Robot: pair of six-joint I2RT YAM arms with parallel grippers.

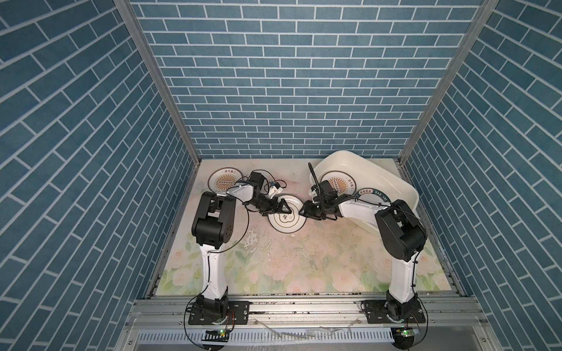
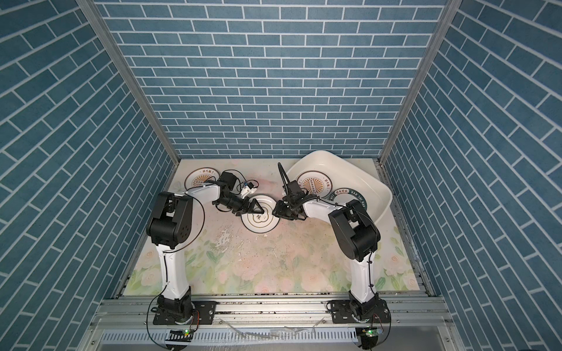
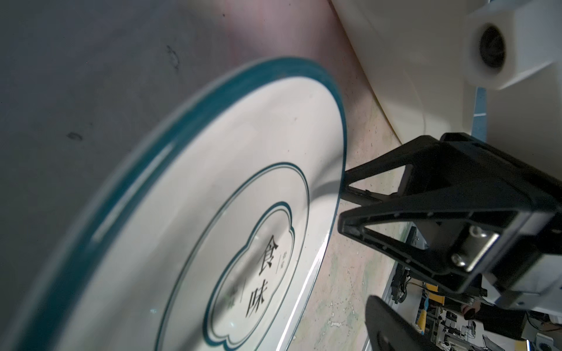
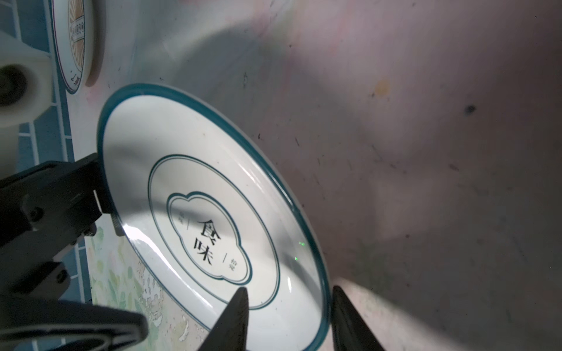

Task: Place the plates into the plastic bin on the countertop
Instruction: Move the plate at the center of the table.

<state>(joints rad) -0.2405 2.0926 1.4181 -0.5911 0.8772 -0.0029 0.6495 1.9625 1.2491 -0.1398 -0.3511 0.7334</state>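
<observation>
A white plate with a teal rim and quatrefoil emblem (image 1: 286, 221) (image 2: 261, 223) (image 3: 213, 182) (image 4: 197, 170) sits mid-countertop (image 1: 289, 267). My right gripper (image 1: 302, 211) (image 4: 287, 291) (image 3: 342, 200) is part open around its right rim, one finger on the inner face and one under the edge. My left gripper (image 1: 281, 209) (image 4: 127, 273) stands open at the plate's left edge, one finger over the plate. The cream plastic bin (image 1: 365, 165) (image 2: 349, 170) at the back right holds a sunburst plate (image 1: 343, 182) and a green-lettered plate (image 1: 374, 197).
Another sunburst plate (image 1: 223, 181) (image 4: 76, 36) lies on the countertop at the back left, behind the left arm. The right arm's forearm crosses the bin's near wall. Blue brick walls close in three sides. Worn, flaking patches mark the countertop in front of the middle plate.
</observation>
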